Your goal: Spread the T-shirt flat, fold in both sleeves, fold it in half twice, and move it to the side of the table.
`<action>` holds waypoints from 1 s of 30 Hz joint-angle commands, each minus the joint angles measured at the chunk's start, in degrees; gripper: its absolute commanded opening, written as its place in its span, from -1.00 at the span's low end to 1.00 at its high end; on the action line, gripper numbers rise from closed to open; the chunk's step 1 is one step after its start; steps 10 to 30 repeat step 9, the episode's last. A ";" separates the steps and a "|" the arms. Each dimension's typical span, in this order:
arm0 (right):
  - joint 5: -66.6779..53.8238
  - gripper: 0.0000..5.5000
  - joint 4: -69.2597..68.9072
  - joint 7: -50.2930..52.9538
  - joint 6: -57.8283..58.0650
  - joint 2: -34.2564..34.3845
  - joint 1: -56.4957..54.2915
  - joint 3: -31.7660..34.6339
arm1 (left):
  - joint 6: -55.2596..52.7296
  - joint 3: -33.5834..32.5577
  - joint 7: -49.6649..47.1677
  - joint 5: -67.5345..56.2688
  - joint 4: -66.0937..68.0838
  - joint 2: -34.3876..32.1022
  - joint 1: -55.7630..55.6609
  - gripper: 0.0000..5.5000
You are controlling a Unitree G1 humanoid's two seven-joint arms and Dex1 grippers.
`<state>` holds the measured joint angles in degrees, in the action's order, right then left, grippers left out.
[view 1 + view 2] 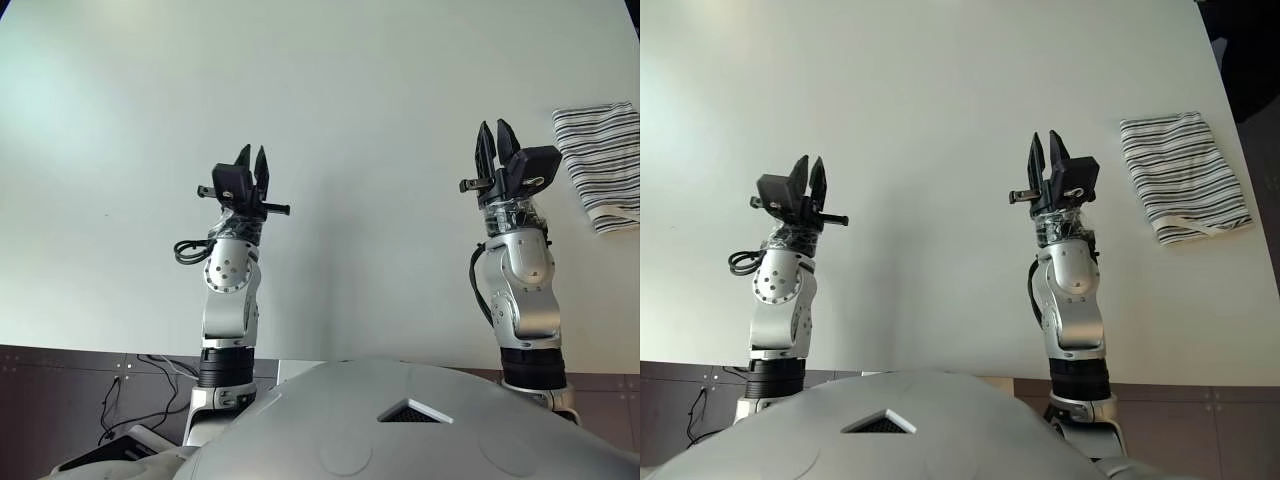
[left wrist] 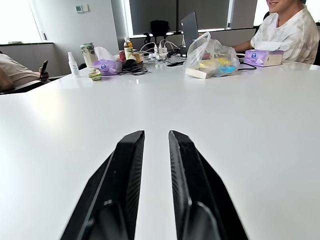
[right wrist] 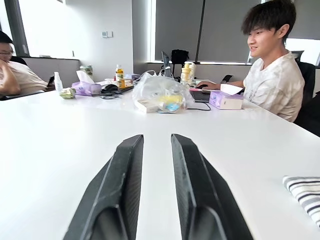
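Observation:
A black-and-white striped T-shirt (image 1: 1183, 177) lies folded into a small rectangle near the right edge of the white table (image 1: 940, 100); its corner also appears in the right wrist view as a striped T-shirt (image 3: 305, 195). My right gripper (image 1: 1048, 151) is raised above the table, left of the shirt and apart from it, its fingers slightly open and empty. My left gripper (image 1: 251, 158) is held up over the near left part of the table, fingers slightly open with nothing between them.
At the far end of the table sit a clear plastic bag (image 3: 159, 94), tissue boxes (image 3: 226, 99), bottles and a laptop. The table edge runs close to the right of the shirt.

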<state>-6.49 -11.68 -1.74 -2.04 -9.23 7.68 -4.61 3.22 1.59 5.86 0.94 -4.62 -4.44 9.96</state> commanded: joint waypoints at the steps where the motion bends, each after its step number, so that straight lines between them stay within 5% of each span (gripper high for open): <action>1: 1.01 -0.64 4.28 0.68 -0.74 2.31 -2.19 0.74 | 3.05 1.36 -0.93 2.31 4.27 0.26 -2.49 -0.68; 9: 4.58 -0.64 16.97 1.11 -4.72 2.35 -7.33 3.01 | 7.58 1.33 -4.64 3.86 11.41 2.42 -7.37 -0.68; 30: 4.58 -0.64 16.97 1.11 -4.72 2.35 -7.33 3.01 | 7.58 1.33 -4.64 3.86 11.41 2.42 -7.37 -0.68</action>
